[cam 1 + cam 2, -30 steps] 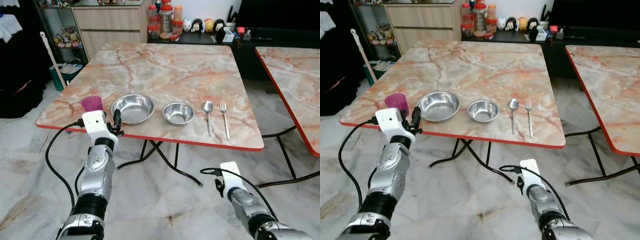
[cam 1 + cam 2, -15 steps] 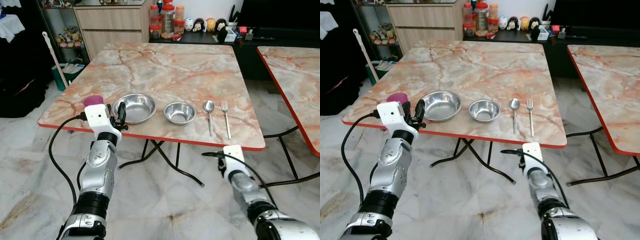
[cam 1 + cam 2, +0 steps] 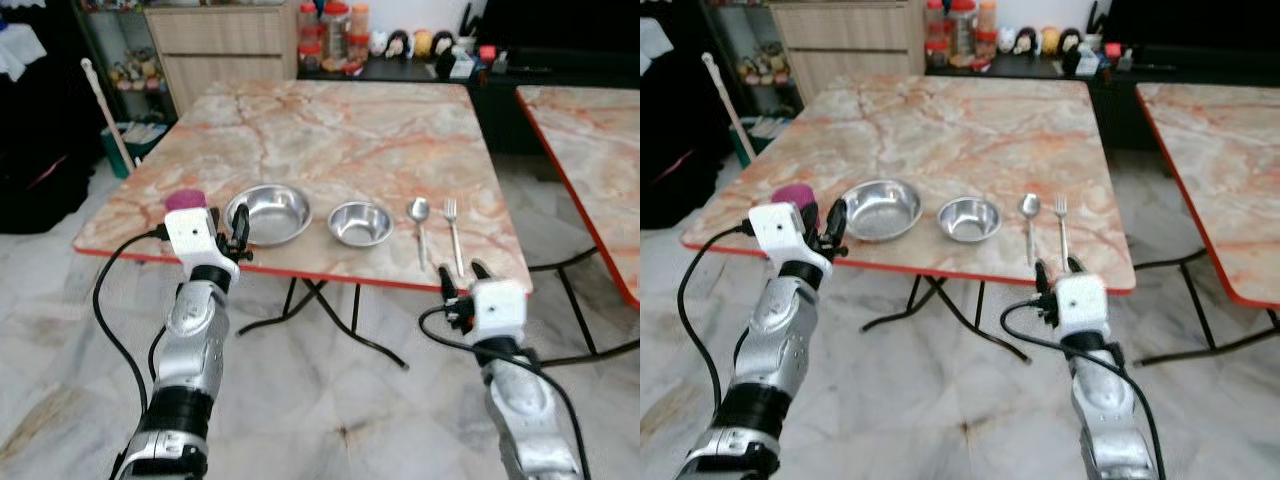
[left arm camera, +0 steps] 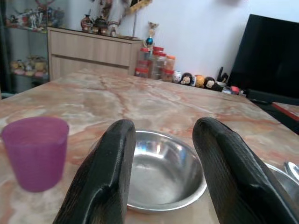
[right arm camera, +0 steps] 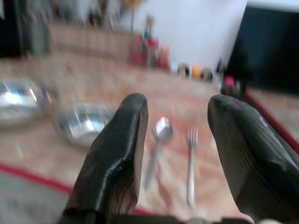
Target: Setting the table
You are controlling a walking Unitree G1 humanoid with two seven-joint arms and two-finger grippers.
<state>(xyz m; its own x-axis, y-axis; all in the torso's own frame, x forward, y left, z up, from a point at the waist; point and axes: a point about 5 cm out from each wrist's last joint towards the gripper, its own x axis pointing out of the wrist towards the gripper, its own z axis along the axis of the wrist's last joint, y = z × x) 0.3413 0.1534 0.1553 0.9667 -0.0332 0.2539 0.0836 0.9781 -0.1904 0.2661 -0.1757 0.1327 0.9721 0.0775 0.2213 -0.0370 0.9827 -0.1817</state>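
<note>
Right tool [image 3: 1053, 268] has come up from below the marble-pattern, red-edged worktop [image 3: 340, 140] to its near edge in the last 1 s. Fingers spread wide, nothing held. Its wrist view is blurred but lines up on the steel spoon [image 5: 159, 140] and steel fork [image 5: 190, 154], both lying flat on the worktop, side by side, just beyond the fingertips. Likely the cutlery is the next pick.

Left tool [image 3: 237, 228] has barely moved: it sits at the near edge, fingers apart and empty, aimed at the large shallow steel bowl [image 4: 163, 168]. The translucent purple plastic cup [image 4: 35, 151] stands upright just beside that bowl, near the worktop's left corner.

The row along the near edge, left to right, is cup, large bowl, small steel bowl [image 3: 360, 222], spoon, fork. Nothing has shifted on the worktop.

Clearance:
- Spoon and fork handles end close to the red edge, so there's little margin for a low approach from the front.
- The gap between spoon and fork is narrow, so a finger going in could nudge the other piece.
- The far half of the worktop is bare, with plenty of room to lay things out.
- A 2nd worktop [image 3: 590, 150] stands to the right, well apart.
</note>
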